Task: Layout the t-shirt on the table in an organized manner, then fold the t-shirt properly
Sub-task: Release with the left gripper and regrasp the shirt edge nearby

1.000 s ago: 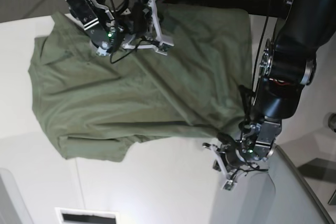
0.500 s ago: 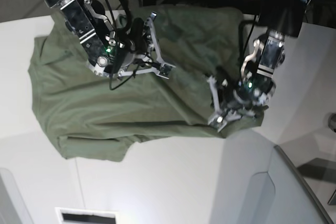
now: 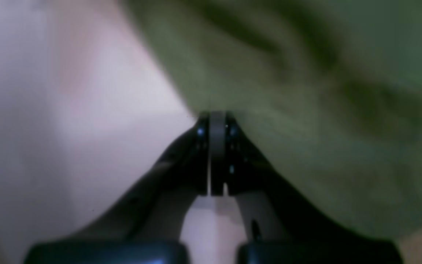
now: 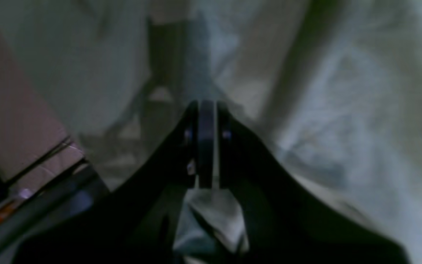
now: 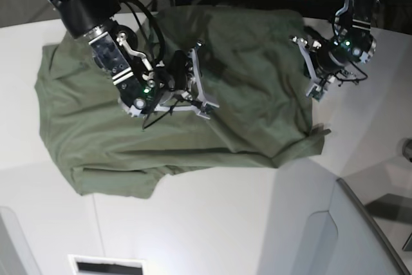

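Your t-shirt (image 5: 174, 140) lies rumpled across the white counter (image 5: 212, 223). Both jaws are closed: the left end effector (image 5: 313, 69) sits at the shirt's edge, the right end effector (image 5: 199, 88) mid-cloth (grip unclear), probably to spread it flat.

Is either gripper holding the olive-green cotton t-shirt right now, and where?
Both grippers are shut, left gripper at the olive-green cotton t-shirt edge, but whether either pinches fabric cannot be told.

The t-shirt (image 5: 193, 114) lies spread over the far half of the table (image 5: 212, 223), reaching its back edge. The right gripper (image 5: 205, 82) is over the shirt's middle, and the left gripper (image 5: 310, 69) is at the shirt's right edge, well apart from it.
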